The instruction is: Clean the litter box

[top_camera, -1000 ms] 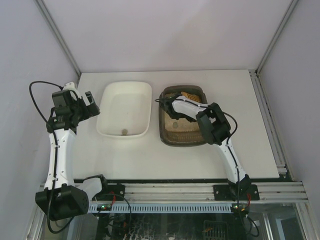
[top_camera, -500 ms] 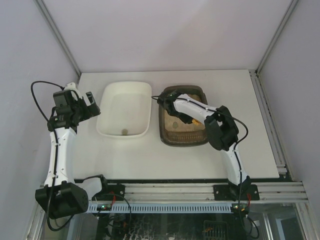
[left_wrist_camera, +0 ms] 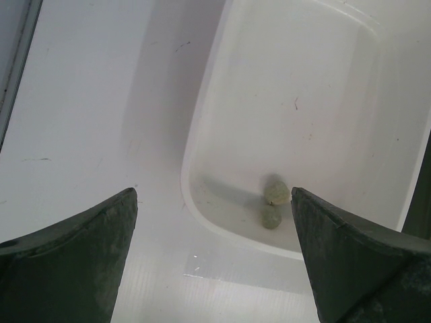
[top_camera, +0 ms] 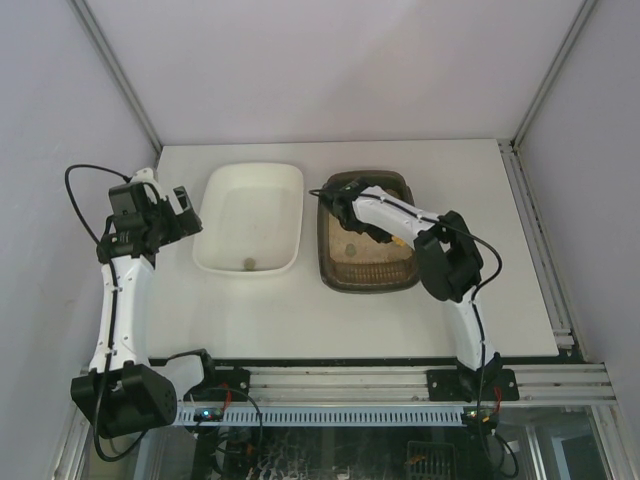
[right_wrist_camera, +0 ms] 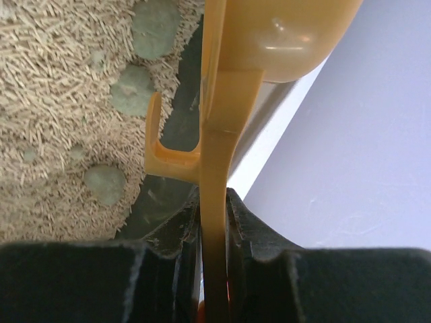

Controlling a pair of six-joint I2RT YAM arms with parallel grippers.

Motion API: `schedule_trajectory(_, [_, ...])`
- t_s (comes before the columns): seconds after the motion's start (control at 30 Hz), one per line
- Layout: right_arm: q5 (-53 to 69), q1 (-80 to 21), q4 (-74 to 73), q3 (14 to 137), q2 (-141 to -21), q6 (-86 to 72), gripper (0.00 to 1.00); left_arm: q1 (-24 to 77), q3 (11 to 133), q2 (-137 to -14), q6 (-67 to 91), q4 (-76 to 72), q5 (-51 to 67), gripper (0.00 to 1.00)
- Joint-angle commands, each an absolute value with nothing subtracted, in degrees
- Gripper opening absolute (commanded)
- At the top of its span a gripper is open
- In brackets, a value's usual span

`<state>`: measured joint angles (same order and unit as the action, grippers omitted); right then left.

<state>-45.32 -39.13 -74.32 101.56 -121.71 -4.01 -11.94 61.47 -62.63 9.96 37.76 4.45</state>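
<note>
The dark brown litter box [top_camera: 366,284] holds tan litter right of centre on the table. In the right wrist view its dark wall [right_wrist_camera: 168,134] borders the litter [right_wrist_camera: 47,101], which carries three grey-green clumps [right_wrist_camera: 131,89]. My right gripper [top_camera: 338,203] is over the box's right part, shut on the handle of a yellow scoop [right_wrist_camera: 222,101], whose bowl points away from the camera. My left gripper [top_camera: 186,210] is open and empty, left of the white tray [top_camera: 250,170].
The white tray [left_wrist_camera: 202,121] lies left of the litter box and holds two grey-green clumps [left_wrist_camera: 273,202] near its front end. My left gripper [left_wrist_camera: 212,195] hovers above the table by that tray's rim. Walls enclose the table on three sides.
My right gripper has risen and shifted a little with the scoop, and the right elbow has moved right. The left arm has barely moved.
</note>
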Motion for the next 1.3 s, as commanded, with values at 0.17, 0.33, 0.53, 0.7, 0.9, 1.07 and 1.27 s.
schedule_trajectory(0.17, [-42.2,-38.6,-68.3,106.7,-126.3,-1.7,0.0,-11.5,60.2,-62.1,9.7,36.0,4.8,1.0])
schedule_trajectory(0.33, [-35.7,-38.1,-65.1,107.1,-125.3,-1.1,0.0,-11.5,59.9,-62.4,9.9,35.5,4.5,1.0])
schedule_trajectory(0.53, [-24.6,-35.5,-61.8,105.9,-123.6,-1.3,0.0,-11.6,59.8,-63.2,10.1,35.5,4.6,1.0])
schedule_trajectory(0.7, [-17.7,-33.8,-58.1,103.7,-122.3,-0.8,0.0,-11.5,59.6,-63.2,10.0,35.4,4.4,1.0])
schedule_trajectory(0.9, [-8.4,-31.8,-54.3,102.2,-120.3,-1.1,0.0,-11.4,59.3,-63.5,10.0,35.3,4.3,1.0])
schedule_trajectory(1.07, [-3.5,-30.6,-53.9,102.0,-120.0,-1.2,0.0,-11.5,59.2,-63.5,10.0,35.3,4.3,1.0])
schedule_trajectory(1.27, [3.6,-28.6,-51.6,100.1,-118.1,-2.3,0.0,-11.5,59.3,-63.4,9.8,35.2,4.1,1.0])
